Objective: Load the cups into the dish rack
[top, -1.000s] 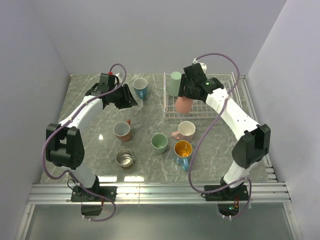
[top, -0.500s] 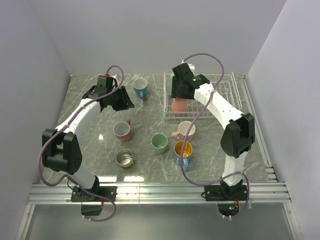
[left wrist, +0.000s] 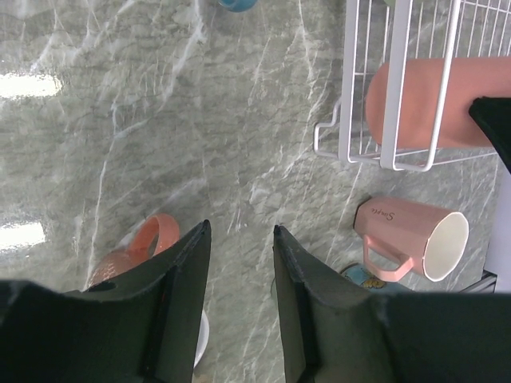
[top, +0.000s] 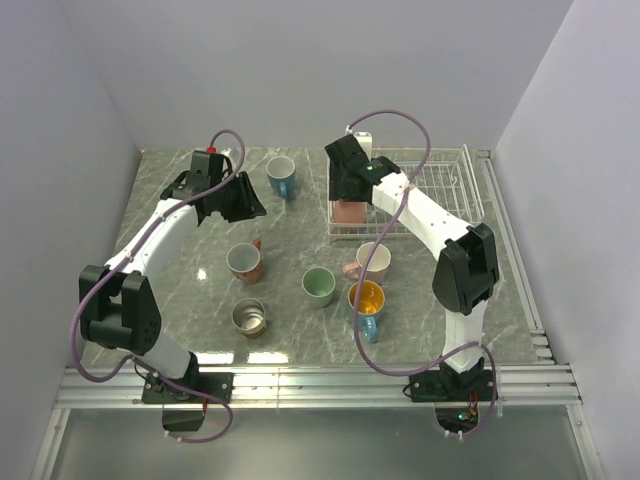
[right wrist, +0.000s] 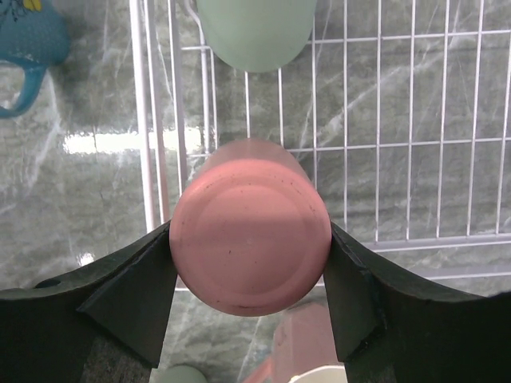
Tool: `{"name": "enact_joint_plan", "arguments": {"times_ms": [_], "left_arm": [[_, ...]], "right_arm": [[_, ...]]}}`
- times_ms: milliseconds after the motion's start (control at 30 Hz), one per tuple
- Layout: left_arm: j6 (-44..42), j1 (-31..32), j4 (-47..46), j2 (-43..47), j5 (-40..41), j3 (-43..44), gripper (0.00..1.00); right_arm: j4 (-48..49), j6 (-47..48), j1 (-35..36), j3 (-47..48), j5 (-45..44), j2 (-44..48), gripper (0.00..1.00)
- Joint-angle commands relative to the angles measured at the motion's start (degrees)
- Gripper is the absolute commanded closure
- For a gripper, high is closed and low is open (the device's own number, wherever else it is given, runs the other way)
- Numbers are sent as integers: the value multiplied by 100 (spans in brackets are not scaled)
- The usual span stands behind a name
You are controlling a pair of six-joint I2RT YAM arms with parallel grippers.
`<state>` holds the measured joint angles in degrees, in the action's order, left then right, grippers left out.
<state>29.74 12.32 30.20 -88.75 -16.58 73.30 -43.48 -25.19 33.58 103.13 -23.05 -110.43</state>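
Marbled table (top: 290, 230) bears six cups (top: 318, 285) outside the rack (top: 445, 170).

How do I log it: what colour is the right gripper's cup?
Salmon pink cup, best in right wrist view.

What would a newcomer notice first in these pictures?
The right pincer grips a salmon pink cup, bottom up, at a corner of the white dish rack, beside a mint green cup. On the marble table, a blue cup shows a bright orange-gold inside.
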Motion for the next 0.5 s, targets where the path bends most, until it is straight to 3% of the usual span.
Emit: {"name": "enact_joint_plan", "arguments": {"times_ms": [0,100,133,167,200,300,467], "left_arm": [[-117,-1,83,235,85,-70,58],[-135,-1,127,235,128,-96,57],[-152,-1,136,235,129,-96,56],[-152,-1,179,253,137,-96,56],[-170,-1,197,270,190,-105,55],[-187,-1,294,332,339,-114,55],[-258,-1,487,490,568,-79,55]], "right_arm": [[306,-100,69,84,-358,-162,100],[305,-91,69,154,-402,-268,92],[297,-91,78,172,-420,-294,76],[305,-74,78,181,-394,-303,69],[297,-65,96,190,-411,-303,55],[384,-56,78,85,-464,-242,36],[402,-21,87,14,-429,-58,15]]}}
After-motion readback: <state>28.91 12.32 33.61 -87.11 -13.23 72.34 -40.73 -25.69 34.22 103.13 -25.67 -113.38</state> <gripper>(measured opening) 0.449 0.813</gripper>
